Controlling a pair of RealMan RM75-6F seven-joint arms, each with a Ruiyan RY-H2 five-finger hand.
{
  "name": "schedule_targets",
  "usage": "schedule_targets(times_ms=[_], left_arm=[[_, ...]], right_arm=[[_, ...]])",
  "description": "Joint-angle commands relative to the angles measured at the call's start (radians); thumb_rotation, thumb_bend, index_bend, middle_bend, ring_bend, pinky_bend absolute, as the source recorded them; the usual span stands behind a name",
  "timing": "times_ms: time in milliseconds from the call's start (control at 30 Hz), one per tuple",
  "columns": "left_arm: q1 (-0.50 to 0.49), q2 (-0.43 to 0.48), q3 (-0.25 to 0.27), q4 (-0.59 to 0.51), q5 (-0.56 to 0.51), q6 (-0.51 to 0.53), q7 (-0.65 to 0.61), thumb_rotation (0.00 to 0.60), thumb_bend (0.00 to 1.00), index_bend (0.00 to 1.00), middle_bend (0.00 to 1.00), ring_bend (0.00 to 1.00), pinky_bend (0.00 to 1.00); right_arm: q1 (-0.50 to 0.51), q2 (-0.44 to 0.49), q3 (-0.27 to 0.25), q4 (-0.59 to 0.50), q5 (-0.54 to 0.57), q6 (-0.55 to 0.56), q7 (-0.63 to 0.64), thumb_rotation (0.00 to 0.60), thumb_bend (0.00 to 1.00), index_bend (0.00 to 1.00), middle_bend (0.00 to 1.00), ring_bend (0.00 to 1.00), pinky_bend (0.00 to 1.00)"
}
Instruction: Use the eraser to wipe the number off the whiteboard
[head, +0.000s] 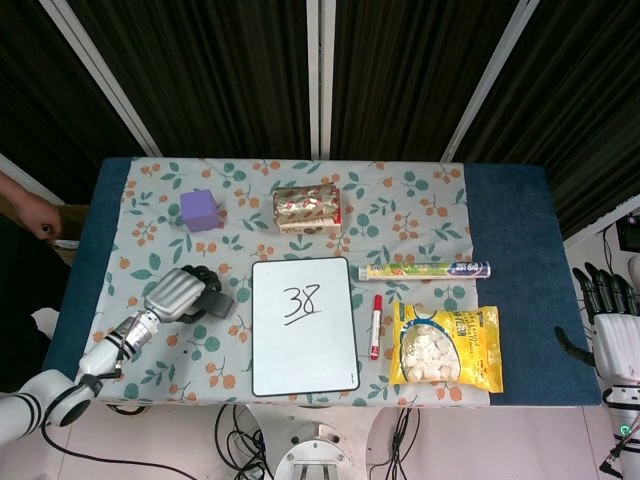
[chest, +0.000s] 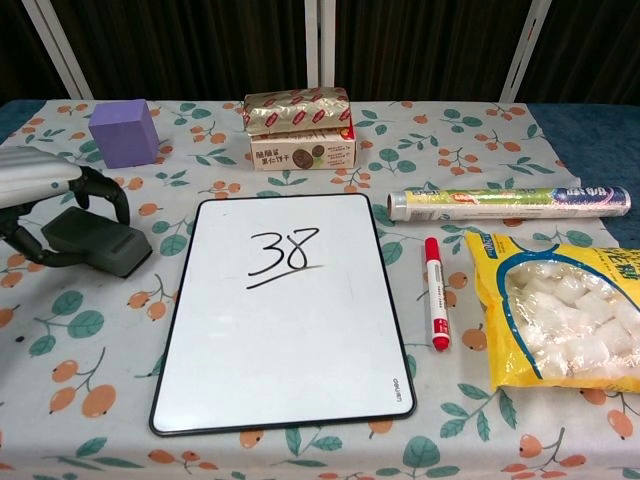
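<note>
Left hand (chest: 45, 190) cupped over the eraser (chest: 95, 241), left of the whiteboard (chest: 285, 330).
Its curled fingers (chest: 105, 192) arch over the eraser's far edge, thumb at the near side; firm grip unclear. Only the head view shows the right hand (head: 610, 330), fingers spread, empty, off the table's right edge. The board reads "38" (chest: 285, 253); its corner logo reads "deli".

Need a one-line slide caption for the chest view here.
Left hand curls over the dark eraser beside the whiteboard, where "38" remains unwiped.
</note>
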Motion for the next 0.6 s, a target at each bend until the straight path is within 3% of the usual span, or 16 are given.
schedule_targets(times_ms=[33,600], left_arm=[[-0.005,0.002,0.004,-0.001,-0.003,-0.005,-0.007,0.6,0.3,0.36,0.28,0.23,0.33],[-0.011,-0.002,0.008,0.0,-0.029,0.005,-0.007,0.6,0.35,0.46,0.39,0.33,0.39]], right_arm=[[0.0,0.0,0.0,0.001,0.001,-0.001,0.0,0.6,0.18,0.0,0.0,0.0,0.0],[0.001,-0.007,-0.002,0.012,0.003,-0.009,0.003,0.6,0.18,0.0,0.0,0.0,0.0]])
